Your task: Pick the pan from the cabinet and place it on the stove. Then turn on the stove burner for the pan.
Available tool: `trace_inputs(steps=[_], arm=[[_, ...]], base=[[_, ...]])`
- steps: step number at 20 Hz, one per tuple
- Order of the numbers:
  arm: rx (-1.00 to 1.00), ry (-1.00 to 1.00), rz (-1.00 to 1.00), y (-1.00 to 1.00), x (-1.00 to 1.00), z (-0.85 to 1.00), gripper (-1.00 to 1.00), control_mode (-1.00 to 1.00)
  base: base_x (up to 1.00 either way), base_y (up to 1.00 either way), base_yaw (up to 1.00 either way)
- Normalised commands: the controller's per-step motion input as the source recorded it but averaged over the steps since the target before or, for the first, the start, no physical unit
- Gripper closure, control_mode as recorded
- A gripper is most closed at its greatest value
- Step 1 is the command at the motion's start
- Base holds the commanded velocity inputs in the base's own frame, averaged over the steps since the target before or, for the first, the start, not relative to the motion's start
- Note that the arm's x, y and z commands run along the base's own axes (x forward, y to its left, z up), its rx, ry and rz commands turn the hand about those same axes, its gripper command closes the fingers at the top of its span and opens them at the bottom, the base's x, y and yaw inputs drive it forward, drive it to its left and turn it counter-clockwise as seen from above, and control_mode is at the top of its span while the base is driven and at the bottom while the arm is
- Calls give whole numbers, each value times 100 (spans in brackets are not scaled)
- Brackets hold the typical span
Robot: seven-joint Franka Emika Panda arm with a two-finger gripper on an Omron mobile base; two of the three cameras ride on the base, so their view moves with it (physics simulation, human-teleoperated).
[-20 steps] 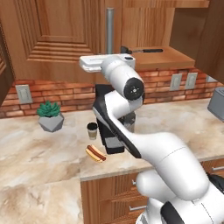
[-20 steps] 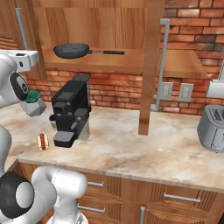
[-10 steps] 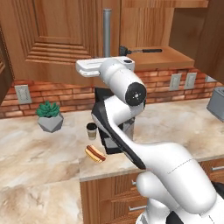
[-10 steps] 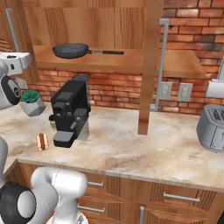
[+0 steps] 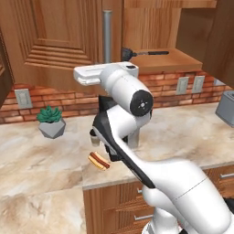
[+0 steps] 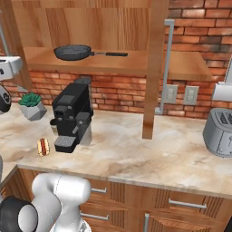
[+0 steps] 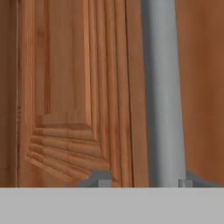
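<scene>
The pan lies on the shelf of the open cabinet, its long black handle pointing right. In the left base view the pan peeks out behind the open left door. My gripper is open around the silver bar handle of the cabinet's left door, which stands swung out from the cabinet. In the left base view the gripper sits at the lower end of that bar, left of the pan. The stove is out of view.
A black coffee machine stands on the marble counter under the shelf, with a hot dog and a potted plant to its left. A toaster sits at the right. The right door hangs open, edge-on.
My arm has swung left, taking the door handle with it, so the left door stands a little wider open. The pan has not moved.
</scene>
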Motion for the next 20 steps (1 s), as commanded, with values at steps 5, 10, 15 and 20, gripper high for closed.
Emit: trace_inputs(steps=[5, 10, 15, 20], arm=[[0, 1, 1, 81, -39, 0, -100, -100], [0, 0, 1, 35, -20, 0, -100, -100], [0, 0, 0, 6, -32, 0, -100, -100], [0, -4, 0, 0, -49, 0, -100, -100]], base=[[0, 0, 0], [0, 0, 0], [0, 0, 0], [0, 0, 0]])
